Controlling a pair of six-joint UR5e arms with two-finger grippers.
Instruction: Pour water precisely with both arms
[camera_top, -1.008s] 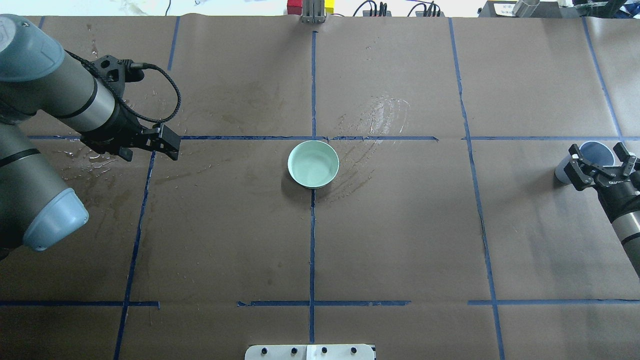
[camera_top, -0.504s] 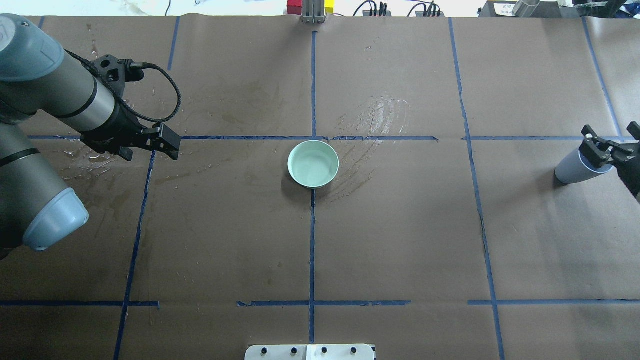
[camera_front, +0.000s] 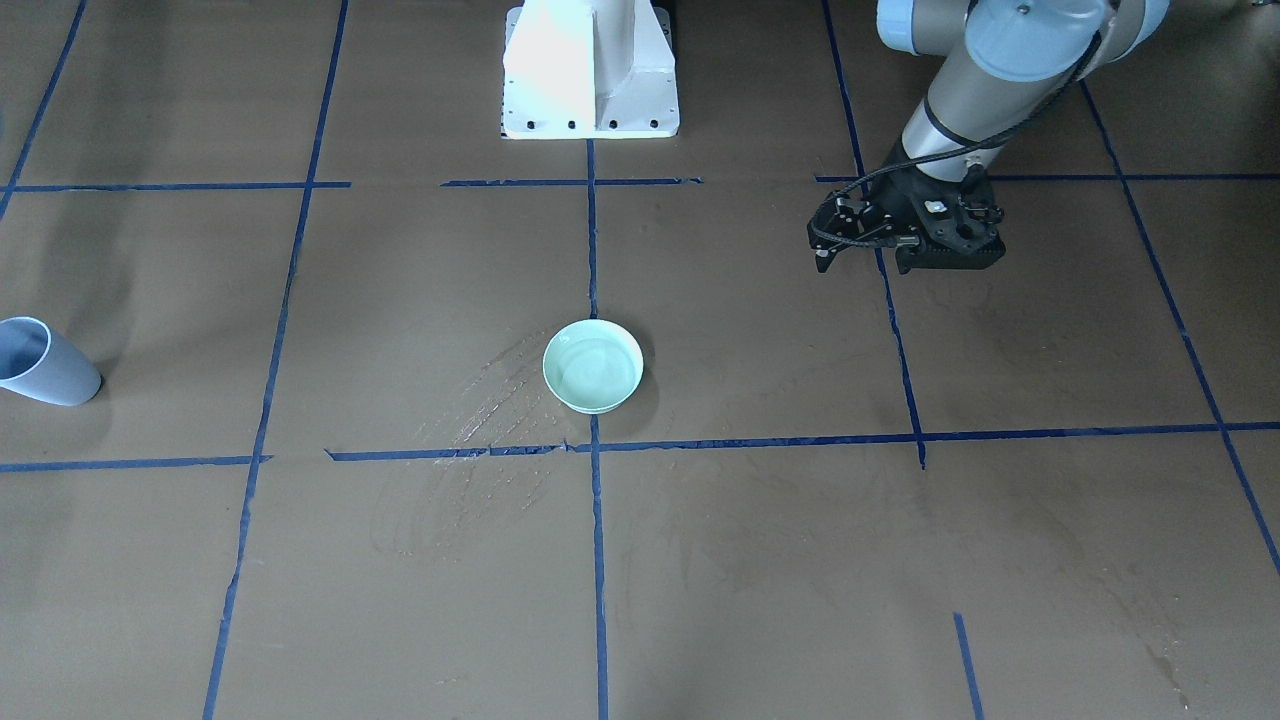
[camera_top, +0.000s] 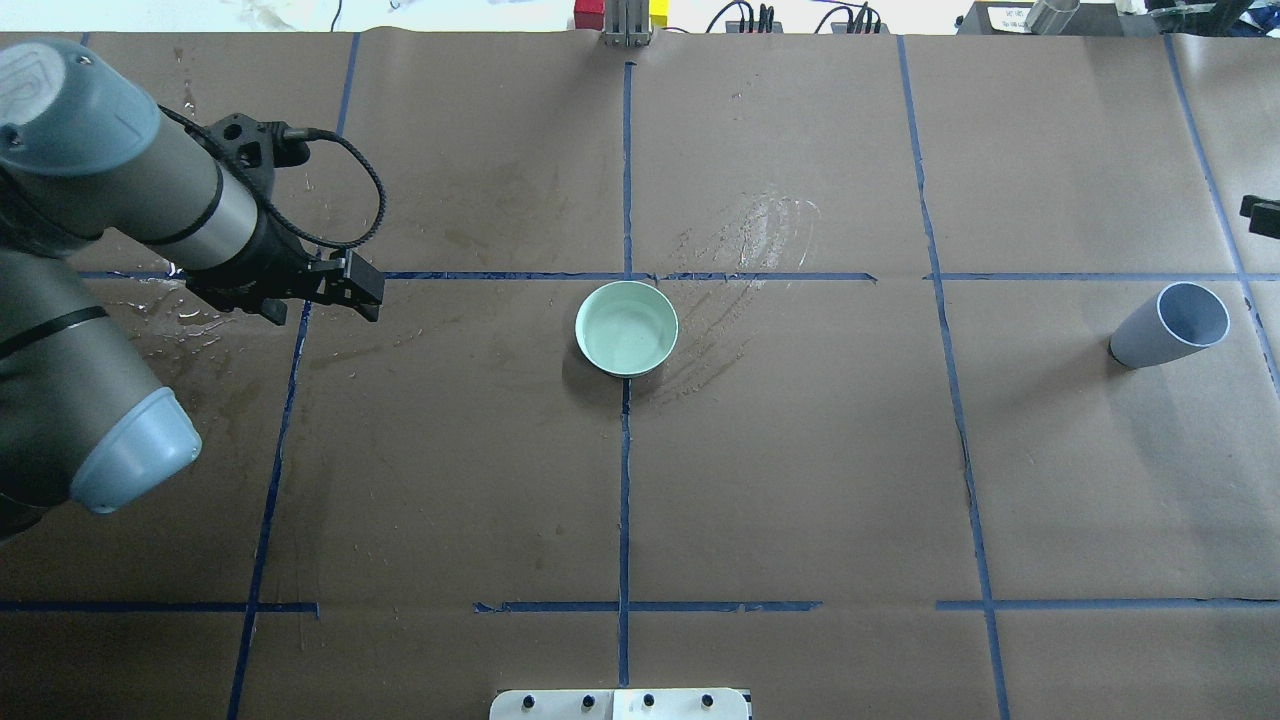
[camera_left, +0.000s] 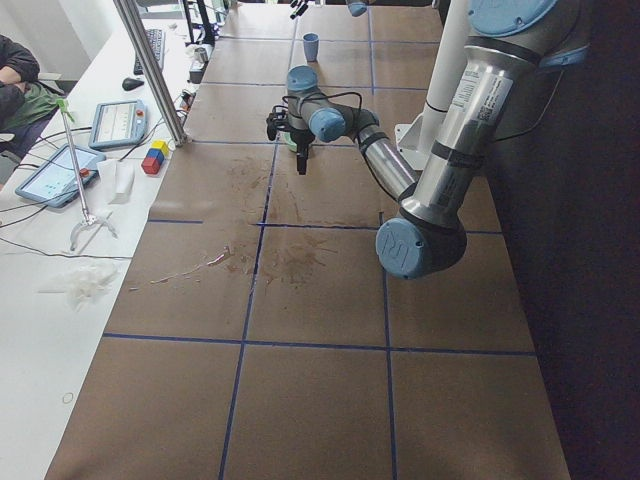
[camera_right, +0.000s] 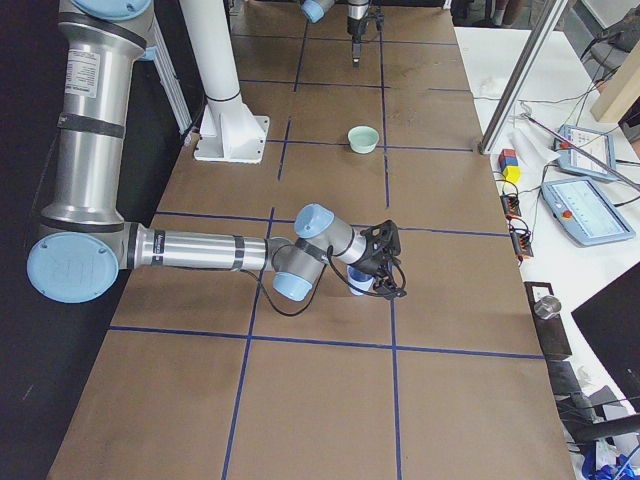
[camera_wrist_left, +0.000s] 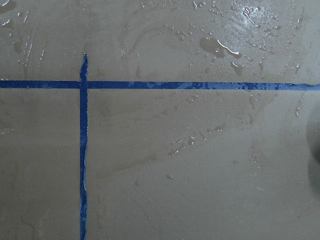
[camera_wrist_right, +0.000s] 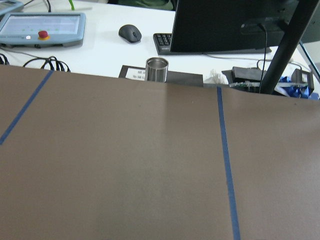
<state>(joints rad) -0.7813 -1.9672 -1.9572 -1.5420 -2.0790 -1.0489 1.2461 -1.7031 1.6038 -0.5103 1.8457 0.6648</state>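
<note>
Now cup (camera_top: 1170, 325) free of right claw (camera_right: 385, 258)

A brown table surface (camera_top: 800, 480) gridded with blue tape lines (camera_top: 624, 480) adjoins a white desk (camera_wrist_right: 100, 50) bearing a dark monitor (camera_wrist_right: 225, 25).

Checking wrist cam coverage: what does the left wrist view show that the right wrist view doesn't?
Only the left wrist view: a close look straight down at wet brown paper, with water droplets, smear marks and a crossing of two blue tape lines.

Only the right wrist view: dry paper up to the table's edge. On the desk past it are a steel cup, a mouse, a keyboard, a teach pendant with a red button, and a dark monitor.

Both: the brown paper cover and blue tape lines.
</note>
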